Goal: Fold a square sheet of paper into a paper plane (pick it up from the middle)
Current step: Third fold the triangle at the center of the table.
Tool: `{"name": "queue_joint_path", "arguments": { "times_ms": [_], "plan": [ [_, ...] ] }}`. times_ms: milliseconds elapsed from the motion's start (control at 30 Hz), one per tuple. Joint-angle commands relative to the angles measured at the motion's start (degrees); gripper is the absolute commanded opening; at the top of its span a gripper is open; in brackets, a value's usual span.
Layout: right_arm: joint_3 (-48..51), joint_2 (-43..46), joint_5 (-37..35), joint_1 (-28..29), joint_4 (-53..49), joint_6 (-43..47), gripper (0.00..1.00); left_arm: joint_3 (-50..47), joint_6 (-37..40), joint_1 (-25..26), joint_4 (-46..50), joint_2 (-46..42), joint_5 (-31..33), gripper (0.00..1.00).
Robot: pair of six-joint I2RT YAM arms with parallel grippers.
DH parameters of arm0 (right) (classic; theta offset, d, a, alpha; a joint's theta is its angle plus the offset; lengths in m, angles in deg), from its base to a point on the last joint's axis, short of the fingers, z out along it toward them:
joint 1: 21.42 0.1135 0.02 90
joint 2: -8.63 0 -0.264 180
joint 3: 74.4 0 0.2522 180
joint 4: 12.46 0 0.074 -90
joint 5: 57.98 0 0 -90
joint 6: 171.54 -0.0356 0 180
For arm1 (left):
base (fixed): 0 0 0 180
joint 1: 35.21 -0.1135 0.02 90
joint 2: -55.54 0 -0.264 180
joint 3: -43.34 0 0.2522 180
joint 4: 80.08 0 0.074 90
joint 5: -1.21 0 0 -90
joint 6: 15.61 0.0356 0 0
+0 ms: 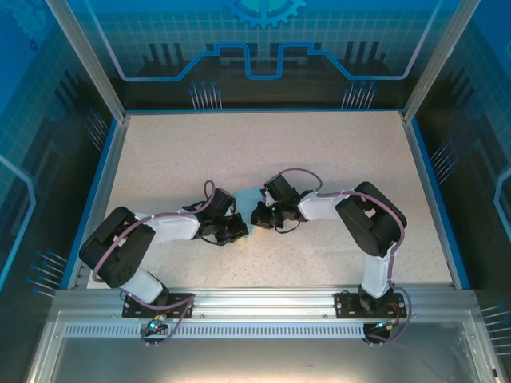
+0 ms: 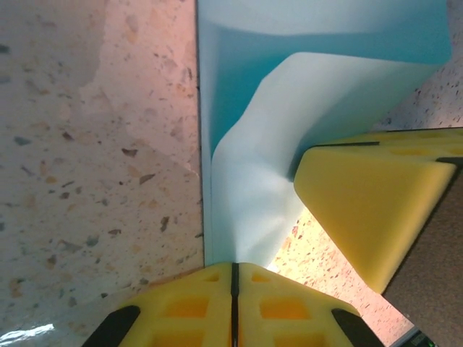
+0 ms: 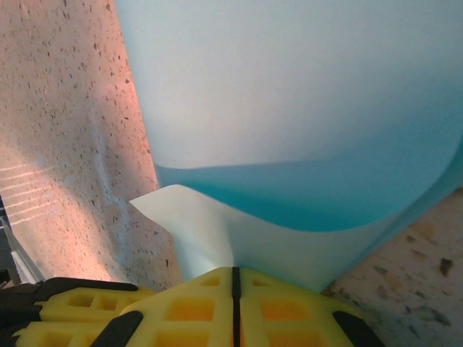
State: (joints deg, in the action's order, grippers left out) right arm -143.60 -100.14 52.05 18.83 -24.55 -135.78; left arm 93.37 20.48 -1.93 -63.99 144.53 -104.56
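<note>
The square sheet of paper (image 1: 248, 199) is light blue and lies at the table's middle between both arms. In the left wrist view the paper (image 2: 289, 108) is bent over on itself, one layer curling up off the table. My left gripper (image 2: 234, 266) is shut on its near edge, yellow pads pressed together. My right gripper (image 3: 234, 272) is shut on another edge of the paper (image 3: 289, 101), which billows up in front of it. The right gripper's yellow finger (image 2: 372, 206) shows close by in the left wrist view. From above, the left gripper (image 1: 237, 231) and the right gripper (image 1: 260, 215) nearly touch.
The speckled beige table (image 1: 319, 152) spreads wide around the arms, bounded by a blue rim (image 1: 423, 183) and metal frame posts (image 1: 88, 60). Both arm bases sit on the aluminium rail (image 1: 263, 307) at the near edge.
</note>
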Motion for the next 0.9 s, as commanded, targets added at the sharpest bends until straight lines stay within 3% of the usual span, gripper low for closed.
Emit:
{"name": "queue_joint_path", "arguments": {
  "times_ms": [0,200,867],
  "plan": [
    [1.7,-2.0,-2.4,0.7,-0.8,-2.5,0.07,0.6,0.0,0.5,1.1,-3.3,0.2,0.08],
    [2.2,-2.0,-4.2,1.0,-2.2,-4.4,0.06,0.7,0.0,1.1,-0.2,-5.9,-0.5,0.11],
    [2.0,-2.7,-5.6,1.0,-4.8,-6.0,0.06,3.4,1.1,2.1,2.9,1.9,3.2,0.12]
  ]
}}
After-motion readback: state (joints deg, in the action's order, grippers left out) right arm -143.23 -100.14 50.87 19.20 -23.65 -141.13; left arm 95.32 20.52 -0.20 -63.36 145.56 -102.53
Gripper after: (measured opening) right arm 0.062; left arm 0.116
